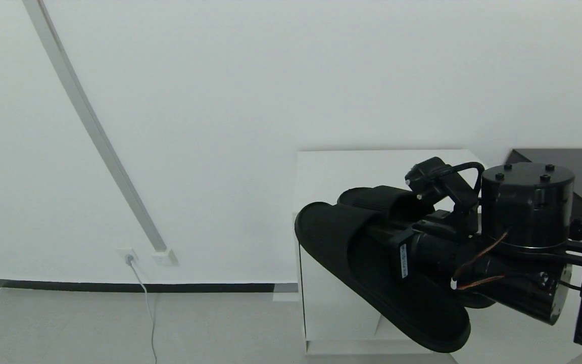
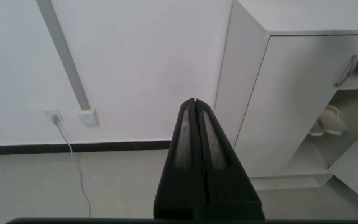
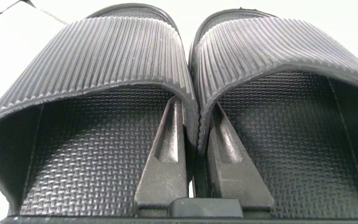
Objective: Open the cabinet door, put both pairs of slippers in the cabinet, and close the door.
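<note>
A pair of black slippers hangs in the air in front of the white cabinet, toes pointing left in the head view. My right gripper is shut on the pair, pinching the two inner side walls of the black slippers together. My left gripper is shut with nothing in it, held above the floor to the left of the cabinet. The cabinet's right half stands open, and a pair of beige slippers rests on a shelf inside.
A grey conduit runs slantwise down the white wall to the sockets, from which a cable drops to the floor. A dark table stands right of the cabinet. The floor left of the cabinet is bare.
</note>
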Controlling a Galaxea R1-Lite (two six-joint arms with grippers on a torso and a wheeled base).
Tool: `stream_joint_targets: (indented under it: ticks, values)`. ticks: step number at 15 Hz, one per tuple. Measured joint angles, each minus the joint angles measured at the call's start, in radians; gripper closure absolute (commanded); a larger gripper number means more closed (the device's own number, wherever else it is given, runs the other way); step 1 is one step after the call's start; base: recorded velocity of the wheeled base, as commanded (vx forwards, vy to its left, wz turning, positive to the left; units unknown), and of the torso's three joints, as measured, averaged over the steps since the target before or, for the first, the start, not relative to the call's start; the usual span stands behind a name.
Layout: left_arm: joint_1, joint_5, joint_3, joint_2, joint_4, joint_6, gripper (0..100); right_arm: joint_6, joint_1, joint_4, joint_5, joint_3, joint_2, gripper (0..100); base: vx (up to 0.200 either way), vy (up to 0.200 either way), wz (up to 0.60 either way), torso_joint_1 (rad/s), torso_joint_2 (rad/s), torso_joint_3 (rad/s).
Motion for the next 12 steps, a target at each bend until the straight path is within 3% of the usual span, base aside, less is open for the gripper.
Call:
stream_joint_targets:
  ticks: [12]
  values:
    - [0.000, 0.001, 0.000, 0.000, 0.000, 0.000, 100, 0.000, 0.002, 0.000, 0.000, 0.000, 0.002, 100, 0.000, -0.200, 0.00, 0.004, 0.00, 0.003]
